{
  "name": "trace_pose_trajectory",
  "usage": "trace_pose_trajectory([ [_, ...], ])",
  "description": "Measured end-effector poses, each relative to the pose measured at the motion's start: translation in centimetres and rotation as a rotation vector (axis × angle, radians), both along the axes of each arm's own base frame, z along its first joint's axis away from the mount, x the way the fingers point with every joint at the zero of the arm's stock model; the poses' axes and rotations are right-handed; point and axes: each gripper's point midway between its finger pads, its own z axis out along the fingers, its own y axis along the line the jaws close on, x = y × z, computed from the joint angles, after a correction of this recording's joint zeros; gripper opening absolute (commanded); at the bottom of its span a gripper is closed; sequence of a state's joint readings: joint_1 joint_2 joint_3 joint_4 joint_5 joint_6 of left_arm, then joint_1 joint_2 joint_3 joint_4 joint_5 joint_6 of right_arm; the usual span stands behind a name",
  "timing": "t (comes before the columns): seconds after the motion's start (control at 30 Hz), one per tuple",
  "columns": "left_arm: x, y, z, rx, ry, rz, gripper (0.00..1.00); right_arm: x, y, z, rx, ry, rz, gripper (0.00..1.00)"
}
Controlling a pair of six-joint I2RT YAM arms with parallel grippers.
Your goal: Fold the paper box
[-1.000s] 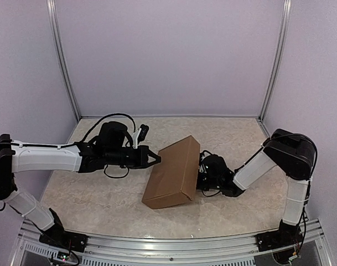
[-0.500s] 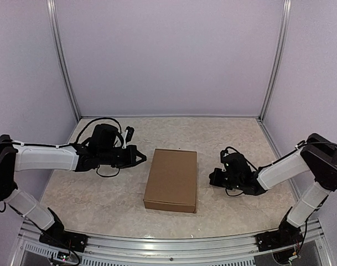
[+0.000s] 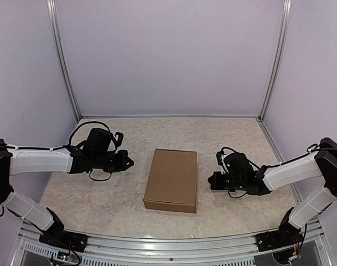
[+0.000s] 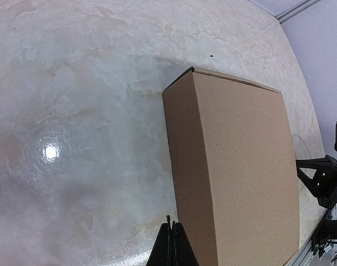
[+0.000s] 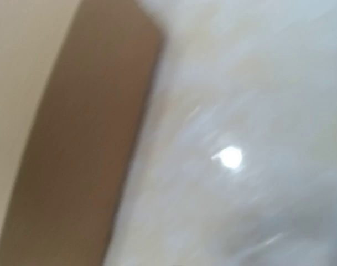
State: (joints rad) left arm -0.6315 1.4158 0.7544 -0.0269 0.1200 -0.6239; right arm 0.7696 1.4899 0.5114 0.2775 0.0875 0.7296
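The paper box is a closed, shallow brown cardboard box lying flat on the middle of the table, long side running front to back. My left gripper is shut and empty, a short way left of the box and apart from it. In the left wrist view its black fingertips are pressed together beside the box's left wall. My right gripper sits low on the table just right of the box, shut, not touching it. The right wrist view is blurred; it shows only the box's side, not the fingers.
The marbled tabletop is ringed by lilac walls with metal posts at the back corners. A metal rail runs along the near edge, by the arm bases. A lamp glare spot shines on the table.
A second ago the box was tilted and skewed between both grippers. Now it lies flat and square. Both arms have drawn back outward, left to the left and right to the right.
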Motion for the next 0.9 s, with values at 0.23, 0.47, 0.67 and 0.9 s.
trace_pose_trajectory([
  [0.23,-0.8,1.7,-1.9,0.061,0.028,0.039,0.05,-3.4,2.9,-1.1,-0.019,0.054,0.114,0.00],
  [0.47,-1.2,2.2,-2.8,0.078,0.044,0.045,0.09,-3.2,4.9,-1.8,-0.022,0.084,0.129,0.00],
  [0.67,-1.6,2.1,-3.8,0.062,0.072,0.024,0.10,-2.0,6.6,-1.4,-0.004,0.078,0.123,0.00],
  [0.9,-1.8,0.4,-6.1,0.035,0.145,-0.040,0.09,-0.4,8.4,-0.9,0.010,0.060,0.116,0.00],
])
